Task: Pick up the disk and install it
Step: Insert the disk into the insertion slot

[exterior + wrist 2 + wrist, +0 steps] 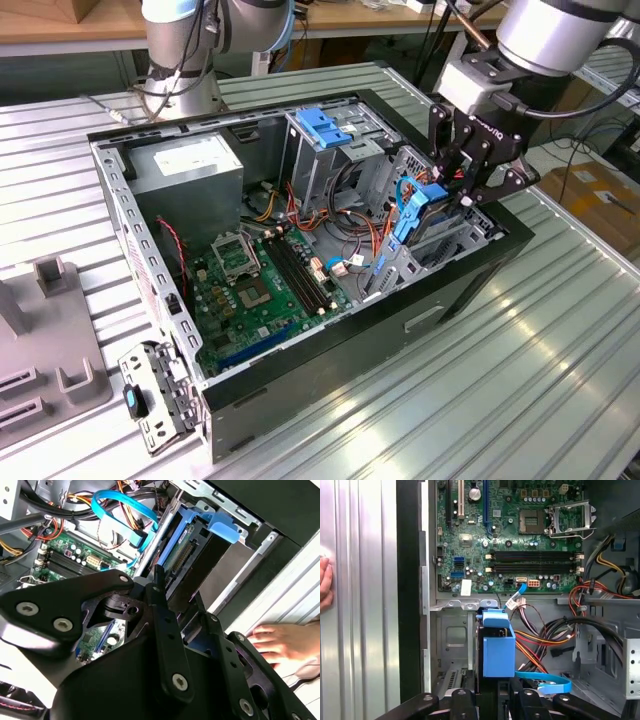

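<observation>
The disk, in its light-blue carrier, stands on edge in the drive bay at the open computer case's end toward the exterior view's right. My gripper comes down on it from above, and its black fingers flank the drive's dark body. In the first wrist view the carrier's blue end of the disk sits just beyond the fingers. In the second wrist view the disk shows its connector edge, with one finger against its side. The gripper is shut on the disk.
A green motherboard covers the case floor, with a grey power-supply box behind it. A second drive cage with a blue handle stands nearby. Loose cables and a blue ribbon cable lie beside the bay. A person's hand rests on the metal table outside the case.
</observation>
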Action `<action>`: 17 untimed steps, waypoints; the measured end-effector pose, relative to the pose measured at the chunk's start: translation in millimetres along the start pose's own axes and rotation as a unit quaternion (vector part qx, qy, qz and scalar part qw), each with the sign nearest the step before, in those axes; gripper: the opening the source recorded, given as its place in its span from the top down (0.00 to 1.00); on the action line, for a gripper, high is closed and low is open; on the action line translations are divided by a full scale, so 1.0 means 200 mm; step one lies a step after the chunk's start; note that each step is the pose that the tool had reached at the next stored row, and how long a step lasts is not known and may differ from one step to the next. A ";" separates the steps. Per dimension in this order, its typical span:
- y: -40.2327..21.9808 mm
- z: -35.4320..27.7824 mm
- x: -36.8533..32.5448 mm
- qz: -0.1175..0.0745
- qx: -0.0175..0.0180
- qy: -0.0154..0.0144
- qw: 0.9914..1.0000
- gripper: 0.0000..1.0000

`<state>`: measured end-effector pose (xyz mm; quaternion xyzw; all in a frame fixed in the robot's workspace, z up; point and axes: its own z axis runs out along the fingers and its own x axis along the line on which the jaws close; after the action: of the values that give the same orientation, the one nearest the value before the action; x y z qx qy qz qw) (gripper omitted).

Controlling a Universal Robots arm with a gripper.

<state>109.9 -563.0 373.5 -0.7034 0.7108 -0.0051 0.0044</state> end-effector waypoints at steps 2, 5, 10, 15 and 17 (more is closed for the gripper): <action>0.000 0.025 0.000 0.000 0.000 0.000 1.000 0.65; 0.000 0.032 0.000 0.000 0.000 0.000 1.000 0.65; 0.000 0.033 0.004 0.000 0.000 0.000 1.000 0.57; 0.000 0.054 0.005 0.000 0.000 0.000 1.000 0.57; 0.000 0.057 0.005 0.000 0.000 0.000 1.000 0.57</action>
<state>110.0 -564.0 362.1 -0.7034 0.7107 -0.0052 0.0043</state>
